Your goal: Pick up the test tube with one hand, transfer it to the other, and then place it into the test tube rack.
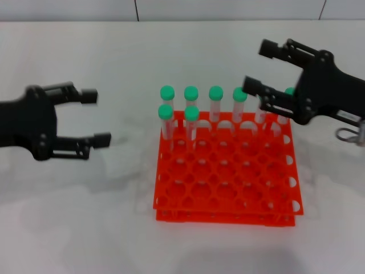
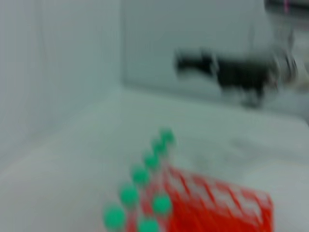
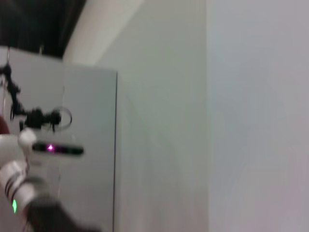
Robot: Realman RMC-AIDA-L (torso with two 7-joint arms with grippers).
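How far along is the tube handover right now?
Neither gripper holds a tube. The left gripper hovers open beside the rack; the right gripper is open above the rack's far right corner. Green-capped tubes stand racked. Whether this cycle is done or unstarted cannot be told.

Counts, head view: one orange-red test tube rack [image 1: 228, 182]. Green-capped test tubes standing in it: six with nothing in front of them, four in the back row [image 1: 215, 93] and two in the next row [image 1: 165, 111], plus two more back-row tubes partly hidden behind the right gripper [image 1: 255, 68]. Two black grippers total, the other being the left gripper [image 1: 98, 117]. One white table [image 1: 74, 217].
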